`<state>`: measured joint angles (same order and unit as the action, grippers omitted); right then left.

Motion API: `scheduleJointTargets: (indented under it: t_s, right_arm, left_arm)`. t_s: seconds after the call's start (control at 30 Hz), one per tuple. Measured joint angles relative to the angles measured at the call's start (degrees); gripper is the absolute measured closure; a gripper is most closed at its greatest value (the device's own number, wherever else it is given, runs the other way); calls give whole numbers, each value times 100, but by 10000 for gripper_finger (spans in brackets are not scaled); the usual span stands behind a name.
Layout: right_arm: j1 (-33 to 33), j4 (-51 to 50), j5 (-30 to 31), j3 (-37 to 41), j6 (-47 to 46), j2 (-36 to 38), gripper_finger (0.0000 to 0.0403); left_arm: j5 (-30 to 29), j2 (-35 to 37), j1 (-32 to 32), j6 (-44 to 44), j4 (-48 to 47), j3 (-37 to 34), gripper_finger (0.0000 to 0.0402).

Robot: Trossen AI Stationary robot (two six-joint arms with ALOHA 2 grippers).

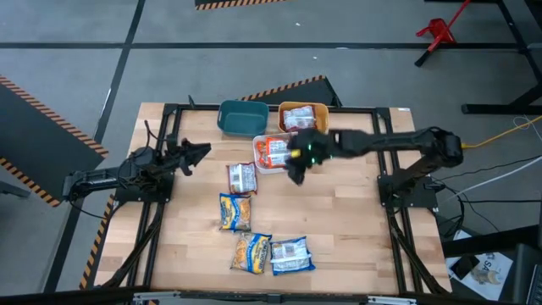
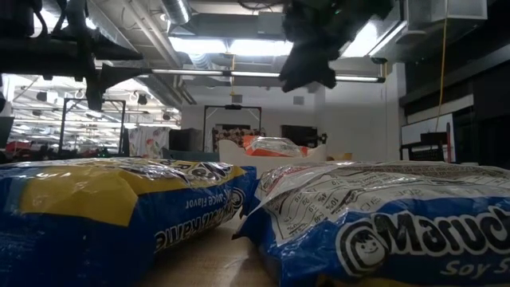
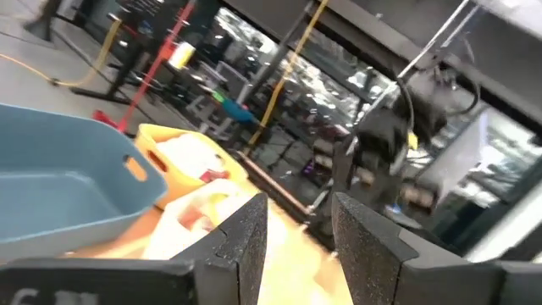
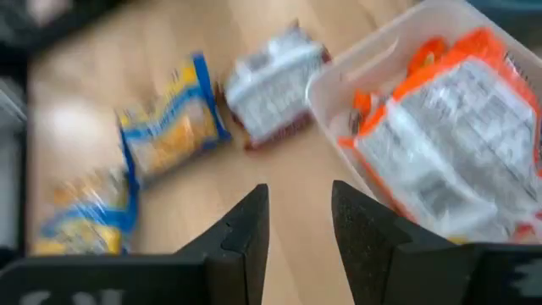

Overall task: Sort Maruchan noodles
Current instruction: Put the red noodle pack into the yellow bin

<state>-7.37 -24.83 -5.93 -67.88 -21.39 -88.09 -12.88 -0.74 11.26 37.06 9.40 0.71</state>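
We see the right gripper (image 1: 298,172) hovering just beside the white bin (image 1: 259,143), its fingers (image 4: 241,233) narrowly apart and empty. The bin holds orange-red packets (image 1: 274,152); the orange bin (image 1: 321,108) holds another. A maroon-white packet (image 1: 241,177), two blue-yellow packets (image 1: 235,212) and a blue-white one lie on the table (image 1: 347,229). The left gripper (image 1: 196,152) waits at the left edge, fingers (image 3: 244,233) slightly parted, empty.

Right arm stretched toward frame centre, right claw (image 1: 298,174) fingers apart, holding nothing. Left arm folded at left of frame, left claw (image 1: 200,152) parted, also holding nothing.
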Motion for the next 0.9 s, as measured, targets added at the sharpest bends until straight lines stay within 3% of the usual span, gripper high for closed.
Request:
scheduleJointTargets:
  t_s: [0.13, 0.33, 0.5, 0.63, 0.8, 0.9]
  right_arm:
    - [666, -471, 861, 0, -109, 0, 288]
    - [1360, -583, 1330, 0, -517, 4, 283]
    - [1727, -902, 2101, 0, -526, 4, 254]
    - [1763, -1342, 2185, 0, -757, 4, 215]
    - [1747, -1468, 2194, 2, -1019, 4, 167]
    - [1747, -1470, 2194, 2, -1024, 4, 145]
  left_arm:
    - [17, 0, -1, 424, 139, 0, 274]
    - [-131, 1, -2, 754, 393, 2, 274]
    - [102, 1, -2, 798, 354, 2, 274]
    - [207, -47, 0, 1087, -112, 4, 274]
    - [1171, -429, -1, 1957, -490, 2, 271]
    - [1465, -753, -2, 2313, -595, 44, 262]
